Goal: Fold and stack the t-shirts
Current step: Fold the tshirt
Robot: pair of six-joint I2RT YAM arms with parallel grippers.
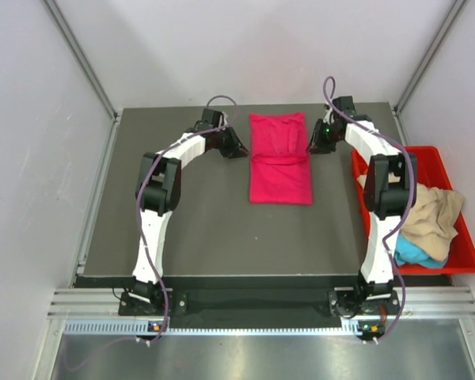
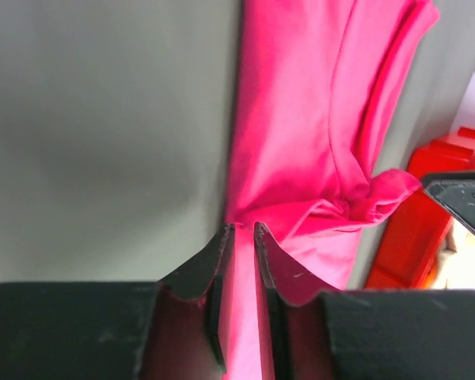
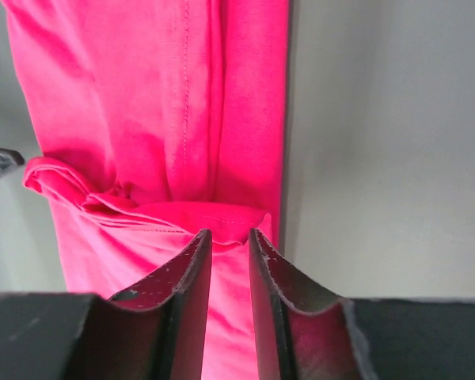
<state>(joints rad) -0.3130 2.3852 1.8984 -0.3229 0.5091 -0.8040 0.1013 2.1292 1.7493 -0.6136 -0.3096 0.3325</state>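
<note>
Mid-fold: the pink shirt [image 1: 280, 158] lay at the table's [image 1: 190, 229] 12 o'clock, creased crosswise. The left gripper [image 1: 241, 150] sat at its 9 o'clock edge and the right gripper [image 1: 313, 146] at 3 o'clock, jaws nearly closed (pinching cloth or not, I couldn't tell). The next move probably called for both lifting together.

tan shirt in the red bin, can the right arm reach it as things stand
Probably yes: the tan shirt lies on top in the open red bin, right beside the right arm, nothing covering it.
</note>
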